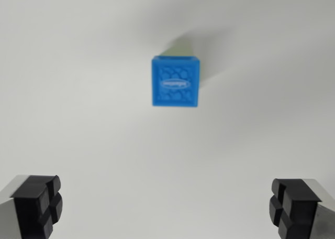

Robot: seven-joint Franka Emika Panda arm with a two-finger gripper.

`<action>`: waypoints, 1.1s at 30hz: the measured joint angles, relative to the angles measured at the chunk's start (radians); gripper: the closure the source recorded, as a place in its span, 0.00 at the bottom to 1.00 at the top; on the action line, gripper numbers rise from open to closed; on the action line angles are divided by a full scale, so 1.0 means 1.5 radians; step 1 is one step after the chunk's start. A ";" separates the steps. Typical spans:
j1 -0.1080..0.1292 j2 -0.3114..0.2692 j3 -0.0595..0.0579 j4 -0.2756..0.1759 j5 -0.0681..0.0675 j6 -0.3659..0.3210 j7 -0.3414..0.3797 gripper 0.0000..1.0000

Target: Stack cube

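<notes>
- Bottom left corner of the wrist view: one black finger pad [39,205] of the hand [166,207], on a grey metal finger that runs off the lower edge. Its inner face is grooved in a cross.
- Between the two pads lies a broad stretch of bare white bench [78,92]; nothing stands in this gap, and nothing is held.
- Upper middle, slightly right of centre: one blue cube [175,83], seen from above, with a scale-like relief and an oval mark on its top face. The picture is soft, so the lettering in the oval cannot be read.
- A sliver of green [178,49] shows along the blue cube's far edge, from something under or just behind it; which of the two cannot be told from here.
- A faint grey shadow spreads up and to the right of the cube.
- The cube stands well apart from both pads, with open bench on all four of its sides out to the frame edges.
- Bottom right corner: the second black pad, same grooved face, on its grey finger. The hand is spread wide.
- Count: one hand with two pads, one blue cube, one green sliver.
</notes>
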 joint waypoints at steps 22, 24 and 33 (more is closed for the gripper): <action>0.000 -0.029 0.000 0.060 -0.001 -0.089 0.001 0.00; 0.000 -0.030 0.000 0.063 -0.001 -0.092 0.001 0.00; 0.000 -0.031 0.000 0.064 -0.001 -0.095 0.001 0.00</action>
